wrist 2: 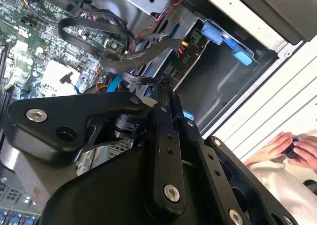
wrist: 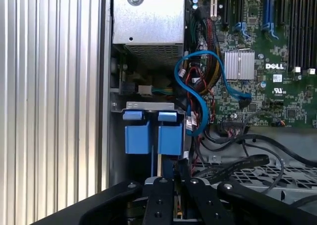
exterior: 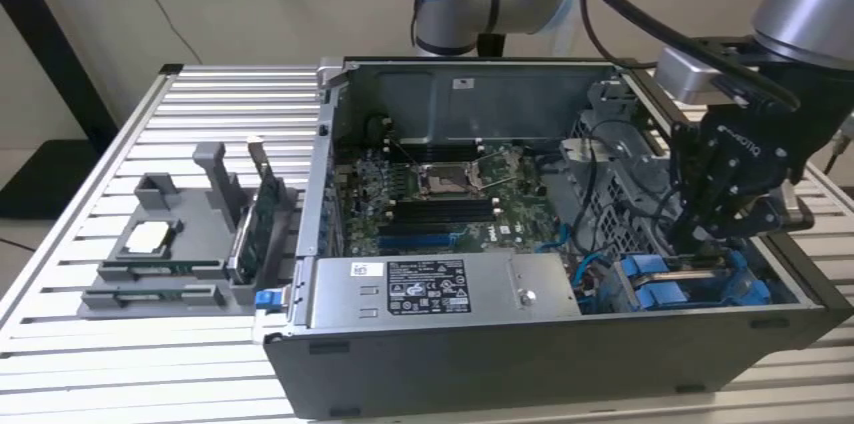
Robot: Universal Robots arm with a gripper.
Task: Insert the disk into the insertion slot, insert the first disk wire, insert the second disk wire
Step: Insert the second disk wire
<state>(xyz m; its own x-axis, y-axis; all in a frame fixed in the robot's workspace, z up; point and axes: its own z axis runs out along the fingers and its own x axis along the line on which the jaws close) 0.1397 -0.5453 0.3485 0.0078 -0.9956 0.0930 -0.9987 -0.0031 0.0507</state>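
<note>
Nearest in the exterior view is the grey power-supply box (exterior: 447,287), which lies along the six o'clock edge of the open computer case (exterior: 534,369). The case rests on a ribbed metal table (exterior: 160,364).

Just right of the box, at about four o'clock in the case, is the insertion slot (exterior: 603,289), a grey metal bay with blue fittings. The end effector (exterior: 697,244) reaches down into it from above. In both wrist views its black fingers (wrist 2: 166,136) run close together but stay slightly apart. I cannot tell whether anything thin is caught between them.

In the first wrist view two blue carrier ends stand side by side under the slot's grey metal lip (wrist: 148,105). The disk (wrist: 168,136) shows as blue plastic just ahead of the end effector (wrist: 167,180), seated in the bay. Its silver body is hidden.

A light blue cable (wrist: 198,86) loops beside the bay. In the second wrist view a flat black cable (wrist 2: 133,59) curls near the fingertips, touching or nearly so.

Farther in, at the centre of the case, lies the green motherboard (exterior: 441,194). At nine o'clock, outside the case, a grey fixture (exterior: 174,244) on the table holds several upright and flat parts. Beyond the case's twelve o'clock wall stands the arm's base joint (exterior: 461,4). In the second wrist view a person's hands (wrist 2: 292,145) rest past the case's edge.
</note>
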